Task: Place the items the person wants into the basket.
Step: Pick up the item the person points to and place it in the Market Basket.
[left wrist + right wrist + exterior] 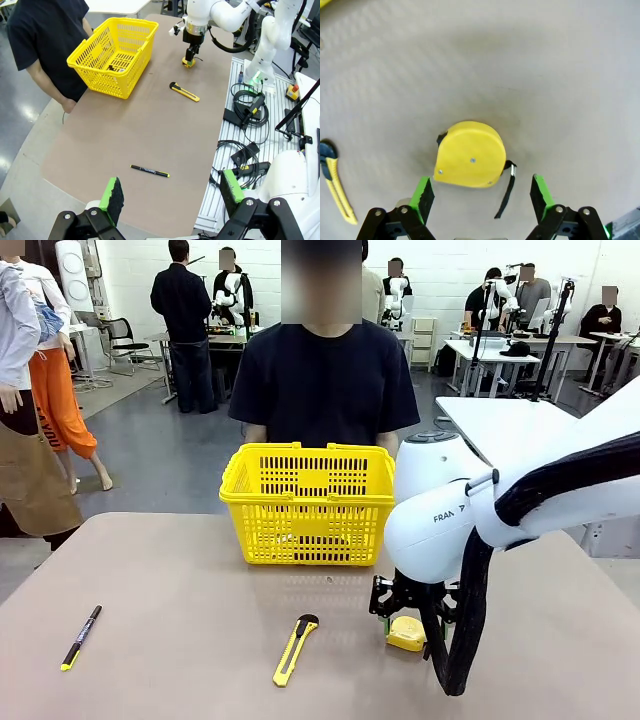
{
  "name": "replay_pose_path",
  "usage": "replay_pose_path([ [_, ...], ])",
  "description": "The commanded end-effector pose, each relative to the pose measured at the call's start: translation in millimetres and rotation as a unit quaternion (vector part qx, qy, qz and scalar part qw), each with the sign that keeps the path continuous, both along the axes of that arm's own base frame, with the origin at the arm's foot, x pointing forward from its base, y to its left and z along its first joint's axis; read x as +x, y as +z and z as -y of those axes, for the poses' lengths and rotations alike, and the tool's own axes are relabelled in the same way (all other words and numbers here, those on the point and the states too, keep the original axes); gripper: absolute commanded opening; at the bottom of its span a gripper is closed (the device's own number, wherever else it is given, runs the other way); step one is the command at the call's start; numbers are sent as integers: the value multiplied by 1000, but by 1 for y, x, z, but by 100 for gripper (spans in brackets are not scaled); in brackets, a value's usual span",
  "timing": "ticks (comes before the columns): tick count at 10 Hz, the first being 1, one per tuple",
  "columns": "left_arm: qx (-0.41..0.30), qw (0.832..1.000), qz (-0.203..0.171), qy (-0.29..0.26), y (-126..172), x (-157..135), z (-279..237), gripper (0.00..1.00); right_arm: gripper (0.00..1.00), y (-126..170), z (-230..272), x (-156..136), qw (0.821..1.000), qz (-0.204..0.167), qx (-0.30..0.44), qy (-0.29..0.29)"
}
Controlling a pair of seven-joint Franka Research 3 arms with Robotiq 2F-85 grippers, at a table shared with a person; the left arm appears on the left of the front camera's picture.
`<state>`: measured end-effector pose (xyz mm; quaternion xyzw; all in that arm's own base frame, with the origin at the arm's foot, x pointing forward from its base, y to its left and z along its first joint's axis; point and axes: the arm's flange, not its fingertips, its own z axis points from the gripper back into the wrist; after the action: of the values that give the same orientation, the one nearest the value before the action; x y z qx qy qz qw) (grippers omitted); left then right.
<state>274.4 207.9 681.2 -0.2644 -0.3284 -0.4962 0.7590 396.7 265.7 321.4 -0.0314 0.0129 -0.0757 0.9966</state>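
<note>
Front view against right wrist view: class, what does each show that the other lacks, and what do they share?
Front alone: the person, the whole basket, the pen. Right wrist alone: a close view of the right tool open, its green pads standing apart on either side of the tape measure, and its black strap. Shared: tape measure, utility knife, table.

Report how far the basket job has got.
Done: something dark already lies in the basket. In hand: the right gripper, open, is poised over the tape measure on the table. Left: grasp it and drop it in.
</note>
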Motion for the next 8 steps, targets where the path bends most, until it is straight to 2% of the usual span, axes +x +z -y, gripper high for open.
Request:
replay_pose_path([
  [1, -7, 1000, 11, -8, 0, -2, -1, 100, 100, -7, -7, 14, 1000, 20, -5, -12],
  [8, -7, 1000, 11, -8, 0, -2, -1, 100, 100, -19, -4, 25, 1000, -1, 16, -10],
])
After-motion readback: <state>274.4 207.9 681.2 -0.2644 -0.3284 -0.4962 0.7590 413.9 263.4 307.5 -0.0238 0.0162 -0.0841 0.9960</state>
